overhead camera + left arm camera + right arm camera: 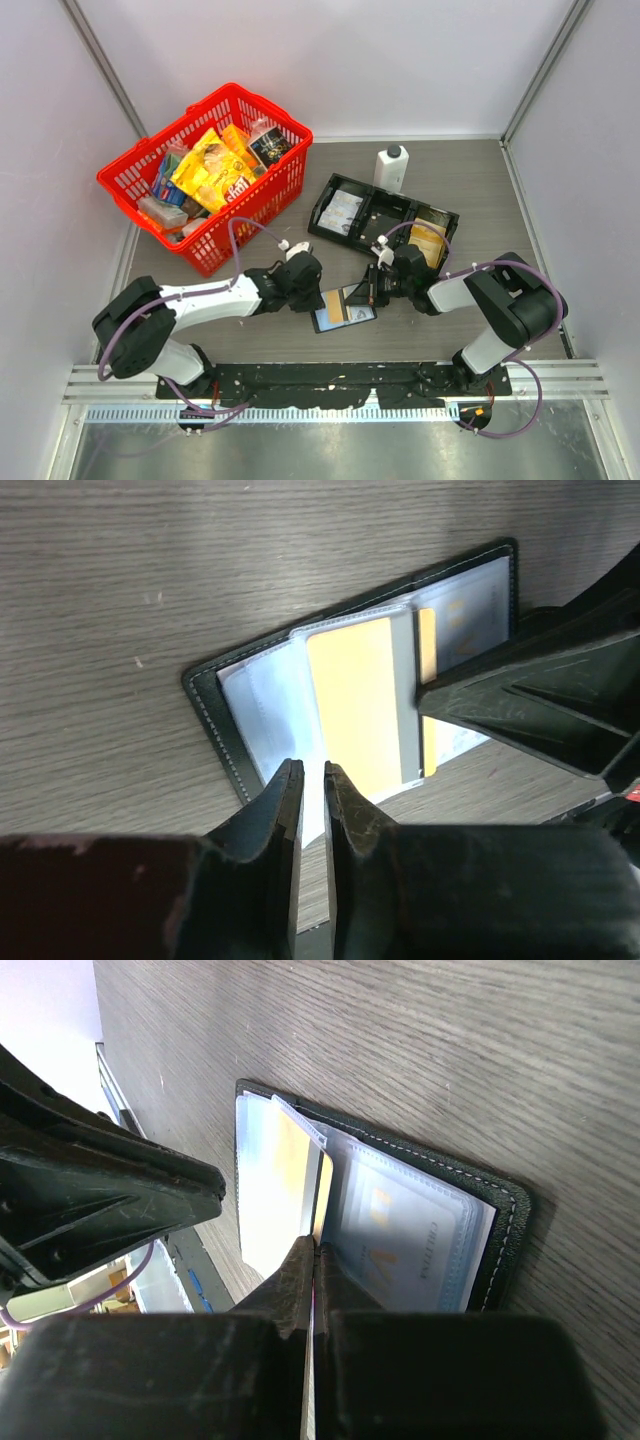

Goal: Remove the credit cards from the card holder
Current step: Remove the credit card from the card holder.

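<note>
The card holder (343, 308) is black outside, with pale stitching along its edge; its inner sleeves are clear to light blue; one sleeve shows a golden-yellow card (355, 705) with a grey strip beside it; another holds a light blue card (410, 1250) with gold marks and dark lettering; the counter (480, 200) is grey-brown with a wood grain; the basket (265, 195) is red; the tray (388, 212) is black; the bottle (390, 168) is white, its cap black.

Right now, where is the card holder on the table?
In the top view, the card holder lies open on the table near its front centre. It is between the left gripper and the right gripper.
</note>
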Robot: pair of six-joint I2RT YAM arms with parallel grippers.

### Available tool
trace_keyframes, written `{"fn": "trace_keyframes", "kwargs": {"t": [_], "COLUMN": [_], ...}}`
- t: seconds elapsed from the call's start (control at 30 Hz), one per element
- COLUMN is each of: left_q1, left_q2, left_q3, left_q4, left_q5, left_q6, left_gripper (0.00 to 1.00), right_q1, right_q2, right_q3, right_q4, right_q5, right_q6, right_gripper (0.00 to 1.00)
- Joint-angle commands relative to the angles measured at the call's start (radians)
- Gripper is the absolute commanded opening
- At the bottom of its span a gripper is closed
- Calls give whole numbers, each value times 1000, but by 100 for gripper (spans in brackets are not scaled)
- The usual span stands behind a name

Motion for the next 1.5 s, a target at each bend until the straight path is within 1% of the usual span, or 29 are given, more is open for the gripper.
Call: {"fn": "trace_keyframes", "kwargs": {"t": [0.0, 0.27, 0.5, 0.67, 0.77, 0.97, 1.1, 1.17, 1.2, 1.23, 1.27, 1.33, 1.47], "left_q1": [-3, -3, -3, -1, -3, -3, -1, -3, -3, -3, -1, -1, -3], "left_q2": [27, 98, 142, 156, 168, 162, 165, 165, 165, 164, 162, 164, 162], "left_q3": [72, 86, 52, 18, 14, 6, 12, 12, 12, 14, 14, 14, 14], "left_q4": [45, 93, 63, 40, 11, 8, 5, 7, 7, 8, 10, 10, 16], "left_q5": [18, 44, 38, 21, 12, 7, 7, 9, 10, 10, 12, 12, 15], "left_q6": [41, 51, 21, -4, -7, -10, -10, -7, -7, -5, -4, -2, -1], "left_gripper": [17, 14, 7, 5, 4, 4, 4, 4, 4, 4, 4, 4, 4], "right_q1": [-4, -4, -4, -14, -31, -60, -63, -62, -62, -63, -63, -63, -62], "right_q2": [-15, -7, -16, -24, -29, -59, -64, -58, -53, -50, -41, -29, 5], "right_q3": [10, 11, 13, 22, 31, 54, 63, 59, 56, 56, 56, 56, 62], "right_q4": [-37, -34, -49, -103, -160, -261, -281, -266, -257, -246, -240, -209, -177], "right_q5": [17, 11, 15, 29, 40, 60, 63, 51, 46, 43, 35, 25, 8], "right_q6": [-38, -36, -48, -76, -91, -128, -141, -137, -128, -122, -121, -110, -98], "right_gripper": [1, 1, 1, 1, 1, 1, 1, 6, 10, 11, 15, 19, 21]}}
